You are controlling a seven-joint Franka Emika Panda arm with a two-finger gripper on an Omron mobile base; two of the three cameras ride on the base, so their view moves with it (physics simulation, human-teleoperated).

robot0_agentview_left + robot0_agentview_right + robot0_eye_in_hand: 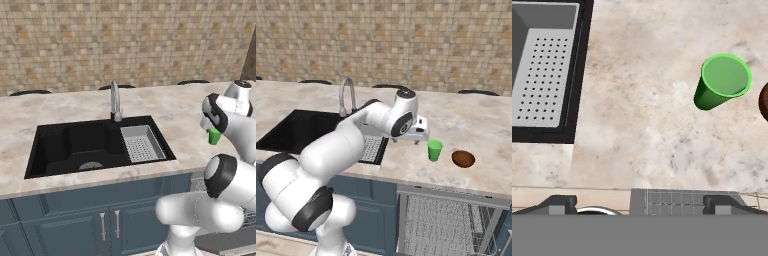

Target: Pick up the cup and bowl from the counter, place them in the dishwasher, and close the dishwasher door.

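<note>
Green cup first: my claw [417, 141] hangs wide open and empty above the counter [476, 125], nothing gripped yet.
Nearest, the dishwasher [448, 222] stands open with its rack showing; next I judge I must shift over the cup [434, 150] and descend; the bowl [463, 159] sits just beyond it, then sink [95, 145], tap [115, 102], tiled wall [125, 40].

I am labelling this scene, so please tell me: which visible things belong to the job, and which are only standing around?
For the job:
- bright green plain cup
- shallow reddish-brown round bowl
- beige-pink marbled stone counter
- dishwasher with grey wire rack

Not for the job:
- black sink
- steel tap
- grey perforated drain tray
</note>
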